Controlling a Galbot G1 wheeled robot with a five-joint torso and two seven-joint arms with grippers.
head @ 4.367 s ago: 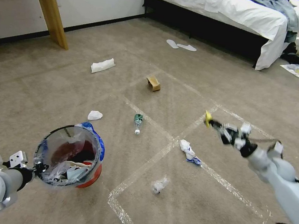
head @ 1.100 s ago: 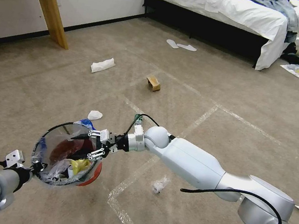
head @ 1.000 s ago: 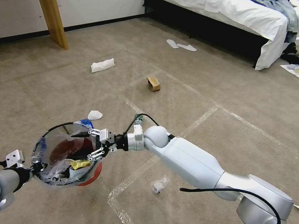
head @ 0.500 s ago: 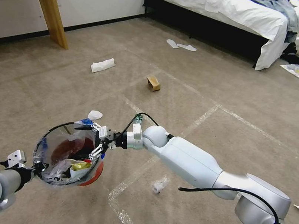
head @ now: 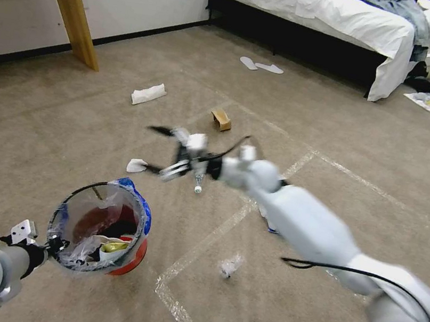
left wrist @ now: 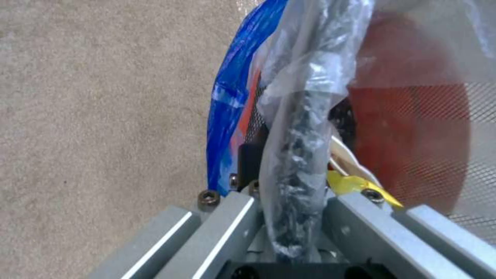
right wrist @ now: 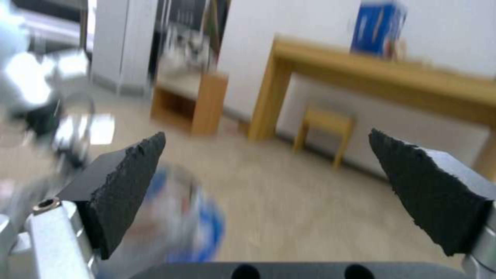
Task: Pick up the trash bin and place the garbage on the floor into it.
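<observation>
1. The floor (head: 339,125) is stretching from near to far, carrying litter well apart: a folded tissue (head: 148,93) far left, a brown carton (head: 221,119) at the far middle, a clear wrapper (head: 230,265) near the taped corner.
2. The right gripper (head: 158,151) is hanging over the middle, beyond the bin, jaws spread wide and empty; half a second ago it was reaching over the bin's mouth, so it has risen and pulled away.
3. The trash bin (head: 128,253) is sitting near left, mouth up, probably kept there to catch drops; a yellow scrap (head: 114,246) is lying inside.
4. The left gripper (left wrist: 289,217) is clamping the bin's bagged rim.
</observation>
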